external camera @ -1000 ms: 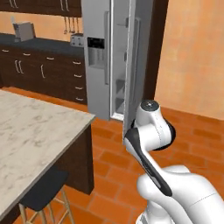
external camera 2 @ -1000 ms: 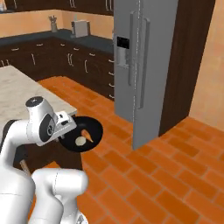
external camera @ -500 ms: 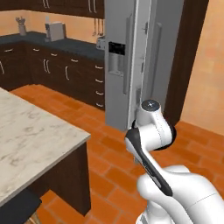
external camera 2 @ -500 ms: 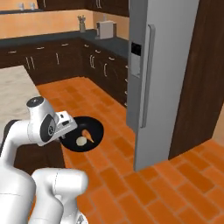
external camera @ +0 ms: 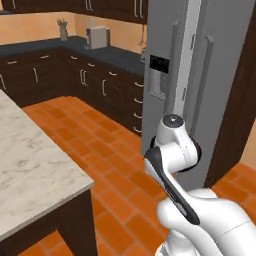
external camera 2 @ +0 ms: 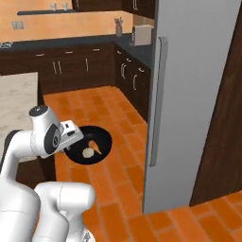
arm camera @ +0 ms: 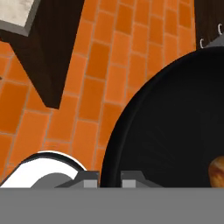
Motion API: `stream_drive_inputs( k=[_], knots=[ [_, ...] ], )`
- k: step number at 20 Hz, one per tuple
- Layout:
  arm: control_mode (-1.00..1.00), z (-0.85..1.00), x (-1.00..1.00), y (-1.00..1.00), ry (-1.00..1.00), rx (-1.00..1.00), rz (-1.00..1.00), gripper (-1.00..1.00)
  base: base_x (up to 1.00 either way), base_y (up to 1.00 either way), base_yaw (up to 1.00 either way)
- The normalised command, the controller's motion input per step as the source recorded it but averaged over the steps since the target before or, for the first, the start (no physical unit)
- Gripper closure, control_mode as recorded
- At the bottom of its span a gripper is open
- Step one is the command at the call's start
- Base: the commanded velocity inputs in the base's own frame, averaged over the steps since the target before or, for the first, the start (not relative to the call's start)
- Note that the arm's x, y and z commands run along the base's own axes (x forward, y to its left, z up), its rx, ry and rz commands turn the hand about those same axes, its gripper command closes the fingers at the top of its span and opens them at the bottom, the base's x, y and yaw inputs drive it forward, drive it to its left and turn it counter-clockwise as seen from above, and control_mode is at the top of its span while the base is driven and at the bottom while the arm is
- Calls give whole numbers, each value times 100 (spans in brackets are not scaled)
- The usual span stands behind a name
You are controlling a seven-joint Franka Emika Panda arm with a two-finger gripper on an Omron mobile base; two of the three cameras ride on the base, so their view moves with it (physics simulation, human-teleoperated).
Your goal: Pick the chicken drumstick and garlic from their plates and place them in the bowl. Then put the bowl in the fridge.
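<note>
My gripper (external camera 2: 76, 141) is shut on the near rim of the glossy black bowl (external camera 2: 92, 142) and holds it level above the tile floor. Inside the bowl lie the off-white garlic (external camera 2: 88, 152) and the orange-brown chicken drumstick (external camera 2: 96, 147), side by side. In the hand view the bowl (arm camera: 175, 118) spreads across the right half, its rim pinched between the fingertips of the gripper (arm camera: 109, 178), and an end of the drumstick (arm camera: 217, 172) shows at the right edge. The tall grey fridge (external camera 2: 189, 94) stands close on the right, and its dispenser panel faces me on the fridge (external camera: 210, 60). The plates are out of view.
A marble island counter (external camera: 30, 170) lies to the left, and one of its corners (arm camera: 17, 13) shows in the hand view. Dark cabinets (external camera: 75, 80) line the back wall. A dark wood panel (external camera 2: 222, 118) flanks the fridge. Orange tiled floor (external camera 2: 118, 108) is open ahead.
The whole picture has shifted because the base has driven on. The fridge is now larger and closer and the island has slid left. The arm still holds the bowl the same way.
</note>
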Motion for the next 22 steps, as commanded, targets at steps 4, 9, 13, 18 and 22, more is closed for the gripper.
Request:
stream_drive_inputs(
  k=[4, 9, 13, 18, 22],
  knots=[
    [100, 0, 0, 0, 0, 0, 0, 100, 96, 2, 27],
    [100, 0, 0, 0, 0, 0, 0, 100, 69, -18, 18],
    [100, 0, 0, 0, 0, 0, 0, 100, 57, -5, 28],
    [100, 0, 0, 0, 0, 0, 0, 100, 59, -15, 36],
    [100, 0, 0, 0, 0, 0, 0, 100, 73, -42, 32]
  ],
)
